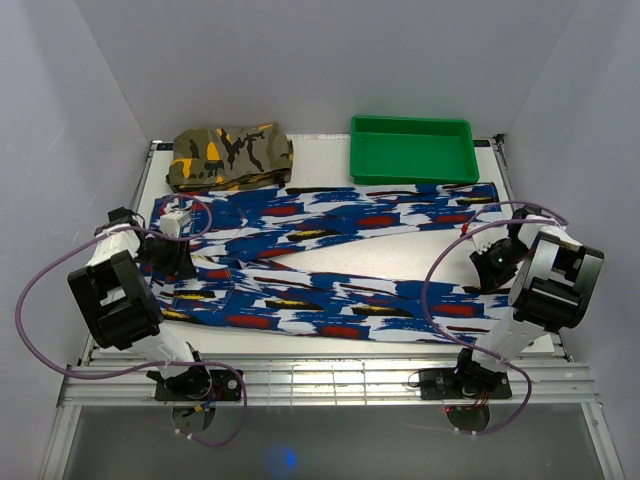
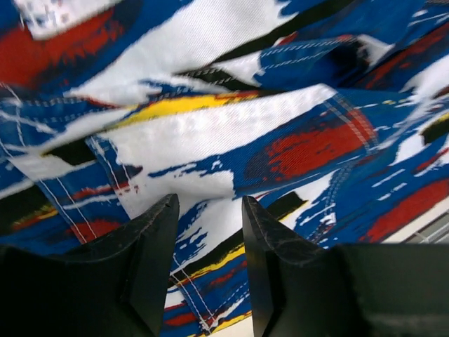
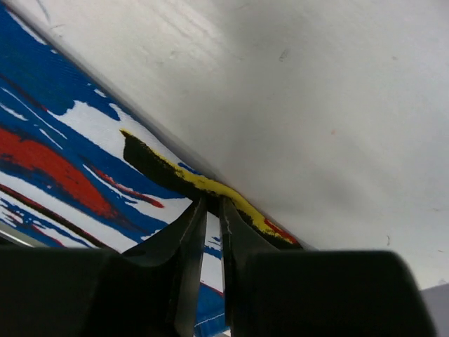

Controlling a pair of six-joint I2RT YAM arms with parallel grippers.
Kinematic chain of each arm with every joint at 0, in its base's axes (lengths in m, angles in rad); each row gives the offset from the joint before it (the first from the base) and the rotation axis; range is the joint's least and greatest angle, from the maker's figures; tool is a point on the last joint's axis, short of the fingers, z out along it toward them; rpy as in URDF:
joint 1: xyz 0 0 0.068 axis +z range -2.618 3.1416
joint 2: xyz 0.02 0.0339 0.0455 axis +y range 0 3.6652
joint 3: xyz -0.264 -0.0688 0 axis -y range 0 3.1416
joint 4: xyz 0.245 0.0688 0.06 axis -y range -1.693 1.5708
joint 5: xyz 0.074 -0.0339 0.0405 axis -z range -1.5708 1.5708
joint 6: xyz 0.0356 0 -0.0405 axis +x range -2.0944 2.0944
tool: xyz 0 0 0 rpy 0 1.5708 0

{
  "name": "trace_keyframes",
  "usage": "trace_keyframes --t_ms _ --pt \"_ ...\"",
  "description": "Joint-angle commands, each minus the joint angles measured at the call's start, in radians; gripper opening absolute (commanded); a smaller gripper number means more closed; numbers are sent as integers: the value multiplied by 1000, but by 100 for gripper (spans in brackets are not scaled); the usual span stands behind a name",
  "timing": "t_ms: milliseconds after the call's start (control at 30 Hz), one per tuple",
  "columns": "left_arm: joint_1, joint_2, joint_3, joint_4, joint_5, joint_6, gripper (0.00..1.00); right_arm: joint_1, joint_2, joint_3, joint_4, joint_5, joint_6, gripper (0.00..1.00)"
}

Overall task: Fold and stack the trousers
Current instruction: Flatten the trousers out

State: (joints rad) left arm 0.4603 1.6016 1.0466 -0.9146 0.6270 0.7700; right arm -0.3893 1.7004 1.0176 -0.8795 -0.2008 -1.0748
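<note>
White tabletop (image 1: 420,255) fills the booth between plain pale walls, with the two arm bases at its near edge. Just beyond them the trousers (image 1: 300,295) lie across nearly the whole width, waist to the left and hems to the right. They are flat but not folded: the two legs splay apart in a narrow V, with bare table showing between them toward the right.

The left gripper (image 2: 210,203) hangs low over the waist end, its fingers clearly parted, with rumpled cloth under the gap and nothing held. The right gripper (image 3: 210,203) sits at the hem of the near leg. Its fingers are drawn to a thin slit at the black and yellow edge of the cloth; whether they pinch the hem cannot be told.

As a judgement, the task is at its very start. No fold is made, so bringing the legs together, folding them lengthwise and stacking all remain.

The fabric is a busy royal-blue print with white, red, black and small yellow streaks. White stitching lines the seams, and the cloth bunches softly at the waist.

Farther back, a folded camouflage garment (image 1: 230,155) rests at the far left, touching the far leg, probably the pile to stack on. A green tray (image 1: 410,150) stands at the far right.
</note>
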Motion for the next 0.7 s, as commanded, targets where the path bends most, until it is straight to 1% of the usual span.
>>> trace_keyframes --t_ms 0,67,167,300,400,467,533,567,633,667 --pt "11 -14 -63 100 -96 -51 51 13 57 -48 190 87 50 18" --pt "14 0 -77 114 -118 -60 49 18 99 -34 261 113 79 15" --pt "32 24 -76 140 -145 -92 49 26 140 24 336 130 131 14" --pt "66 67 -42 169 -199 -120 49 49 179 125 361 109 188 14" --pt "71 87 -4 165 -194 -124 50 84 192 197 346 78 228 13" --pt "71 93 30 154 -161 -123 51 118 194 234 330 66 246 14" --pt "72 95 65 105 -116 -111 55 142 199 326 251 5 271 15" --pt "71 92 104 80 -63 -85 60 145 209 366 225 -17 285 15" --pt "69 55 134 51 -15 -71 63 148 222 473 198 -76 331 16" --pt "66 40 160 49 14 -67 64 150 240 502 206 -92 348 18"
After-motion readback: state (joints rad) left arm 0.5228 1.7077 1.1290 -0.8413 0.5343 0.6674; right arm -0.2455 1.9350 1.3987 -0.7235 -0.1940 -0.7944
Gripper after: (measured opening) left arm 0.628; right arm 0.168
